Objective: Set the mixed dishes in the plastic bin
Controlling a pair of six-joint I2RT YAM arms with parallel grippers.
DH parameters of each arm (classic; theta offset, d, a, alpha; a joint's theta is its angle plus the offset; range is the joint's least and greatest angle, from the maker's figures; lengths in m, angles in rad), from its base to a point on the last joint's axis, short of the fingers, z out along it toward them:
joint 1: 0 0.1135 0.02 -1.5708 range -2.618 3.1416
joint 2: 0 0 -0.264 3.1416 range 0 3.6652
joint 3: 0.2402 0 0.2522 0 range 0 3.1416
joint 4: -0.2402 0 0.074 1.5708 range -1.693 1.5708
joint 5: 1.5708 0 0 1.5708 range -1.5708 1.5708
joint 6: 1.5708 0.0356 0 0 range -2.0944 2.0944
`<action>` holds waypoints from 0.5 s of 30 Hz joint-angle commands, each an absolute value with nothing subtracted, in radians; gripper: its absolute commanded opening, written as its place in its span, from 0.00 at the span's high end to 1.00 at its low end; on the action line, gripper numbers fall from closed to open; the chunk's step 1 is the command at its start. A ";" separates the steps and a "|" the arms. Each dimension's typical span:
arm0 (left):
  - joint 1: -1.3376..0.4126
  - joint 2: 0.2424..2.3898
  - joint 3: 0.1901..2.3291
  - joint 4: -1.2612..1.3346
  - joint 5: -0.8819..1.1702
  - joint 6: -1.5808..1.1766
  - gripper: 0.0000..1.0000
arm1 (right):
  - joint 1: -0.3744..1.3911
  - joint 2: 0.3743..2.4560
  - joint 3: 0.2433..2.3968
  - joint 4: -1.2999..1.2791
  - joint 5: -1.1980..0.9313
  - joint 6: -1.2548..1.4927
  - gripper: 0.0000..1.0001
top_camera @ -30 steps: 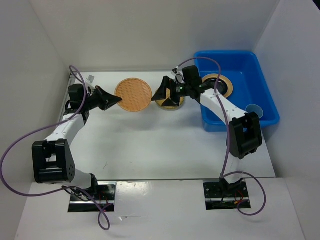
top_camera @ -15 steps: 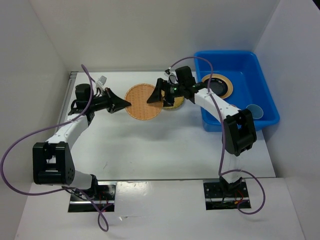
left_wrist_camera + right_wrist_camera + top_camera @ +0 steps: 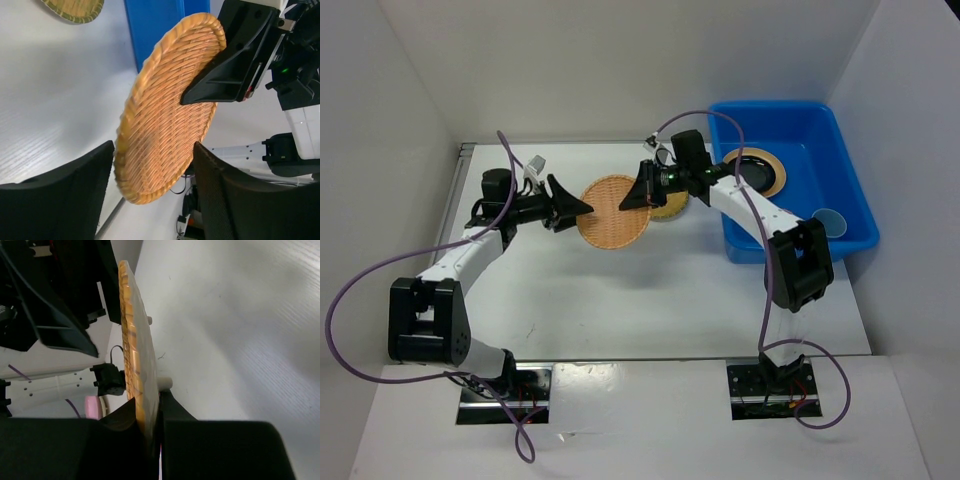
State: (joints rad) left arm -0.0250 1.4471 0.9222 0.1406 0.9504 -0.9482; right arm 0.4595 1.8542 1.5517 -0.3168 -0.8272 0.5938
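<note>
right now we see the woven bamboo plate [image 3: 610, 220] caught between our two arms, over the far middle of the table [image 3: 620, 290]. it is left of the plastic bin [image 3: 750, 243] and outside it.

the right gripper [image 3: 632, 197] is clenched on the plate's rim. in the right wrist view its fingers [image 3: 200, 450] pinch the edge, and the plate stands edge-on straight out from them. in the left wrist view one black finger of that gripper lies flat across the plate's woven face.

the left gripper [image 3: 578, 207] is released, its jaws spread wide. in its own view the two fingers [image 3: 55, 195] stand either side of the plate's lower rim. the right-hand finger overlaps the edge of the weave. the left-hand one is just beside it, and we cannot tell if it touches. the plate is tilted up steeply, and we cannot tell whether any part of it rests on the table.

just beside it, under the right arm, a second woven plate [image 3: 672, 209] with a greenish rim lies flat on the table near the bin's left wall. inside the bin a black plate [image 3: 760, 170] sits on a light wood plate [image 3: 780, 180] toward the far left. a blue cup [image 3: 830, 220] stands in the bin's near right corner.
</note>
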 commanded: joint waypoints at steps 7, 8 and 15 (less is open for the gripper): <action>-0.037 1.436 0.913 0.222 0.908 -0.968 0.18 | 0.217 1.718 1.600 -0.348 -0.871 0.561 1.00; -0.037 1.436 0.913 0.222 0.908 -0.968 0.18 | 0.175 1.703 1.609 -0.348 -0.882 0.561 1.00; -0.037 1.427 0.884 0.204 0.888 -0.977 0.17 | -0.207 1.684 1.609 -0.293 -0.756 0.701 1.00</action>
